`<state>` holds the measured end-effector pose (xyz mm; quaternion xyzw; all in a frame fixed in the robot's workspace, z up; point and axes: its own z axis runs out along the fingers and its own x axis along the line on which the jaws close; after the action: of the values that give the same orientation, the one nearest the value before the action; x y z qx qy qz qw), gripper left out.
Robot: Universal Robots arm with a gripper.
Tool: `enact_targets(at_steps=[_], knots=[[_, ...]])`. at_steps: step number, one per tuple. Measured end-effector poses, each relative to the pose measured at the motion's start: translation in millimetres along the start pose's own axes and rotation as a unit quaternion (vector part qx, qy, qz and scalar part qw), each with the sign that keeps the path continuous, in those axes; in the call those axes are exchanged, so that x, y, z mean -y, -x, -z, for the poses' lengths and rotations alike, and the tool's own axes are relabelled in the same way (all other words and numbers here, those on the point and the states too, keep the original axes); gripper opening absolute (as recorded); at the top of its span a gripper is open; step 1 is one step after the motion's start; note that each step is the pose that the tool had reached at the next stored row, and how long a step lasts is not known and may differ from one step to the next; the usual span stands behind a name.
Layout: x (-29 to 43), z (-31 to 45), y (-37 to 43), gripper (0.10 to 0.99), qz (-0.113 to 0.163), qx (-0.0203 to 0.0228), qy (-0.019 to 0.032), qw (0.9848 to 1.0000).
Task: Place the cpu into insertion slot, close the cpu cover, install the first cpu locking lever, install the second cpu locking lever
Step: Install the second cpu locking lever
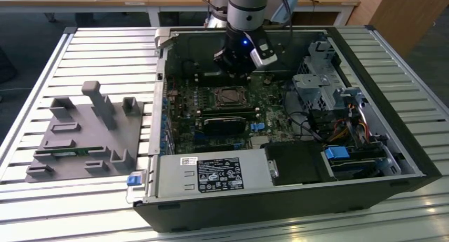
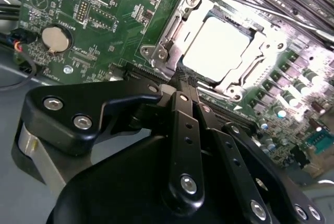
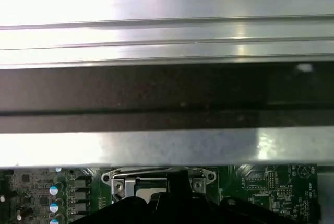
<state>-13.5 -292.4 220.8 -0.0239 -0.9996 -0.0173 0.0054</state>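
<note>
Second wrist view shows the gripper (image 2: 183, 84) (fingers pressed together, holding nothing) beside the cpu cover (image 2: 229, 80), closed over the cpu (image 2: 216, 46)

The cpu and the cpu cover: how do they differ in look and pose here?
The cpu is a plain flat grey square; the cpu cover is a silvery frame with a square window. The cpu lies inside; the cpu cover surrounds it, lying flat. Both sit in the socket beyond the gripper.

The exterior view looks down from above on the open computer case (image 1: 281, 121). Both wrist views sit close over its socket (image 2: 219, 46), the first facing the case wall (image 3: 167, 93).
</note>
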Motion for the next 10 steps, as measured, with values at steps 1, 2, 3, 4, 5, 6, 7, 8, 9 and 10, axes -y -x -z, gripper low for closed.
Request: enact_targets(at_steps=[1, 2, 3, 4, 5, 6, 7, 8, 9, 10], knots=[[-0.1, 2.3, 0.0, 0.106, 0.000, 0.0000, 0.0000, 1.0000], [-0.1, 4.1, -0.1, 0.106, 0.000, 0.0000, 0.0000, 1.0000], [0.0, 4.8, -0.1, 0.106, 0.000, 0.0000, -0.0001, 1.0000], [0.3, 4.8, -0.1, 0.106, 0.000, 0.0001, 0.0000, 1.0000], [1.1, 4.8, 0.0, 0.106, 0.000, 0.0000, 0.0000, 1.0000], [2.4, 4.9, 0.0, 0.106, 0.000, 0.0000, -0.0001, 1.0000], [3.7, 4.9, 0.1, 0.106, 0.000, 0.0000, 0.0000, 1.0000], [5.0, 5.0, 0.2, 0.106, 0.000, 0.0000, 0.0000, 1.0000], [6.3, 5.0, 0.2, 0.106, 0.000, 0.0000, 0.0000, 1.0000], [7.5, 5.1, 0.3, 0.106, 0.000, 0.0000, -0.0001, 1.0000]])
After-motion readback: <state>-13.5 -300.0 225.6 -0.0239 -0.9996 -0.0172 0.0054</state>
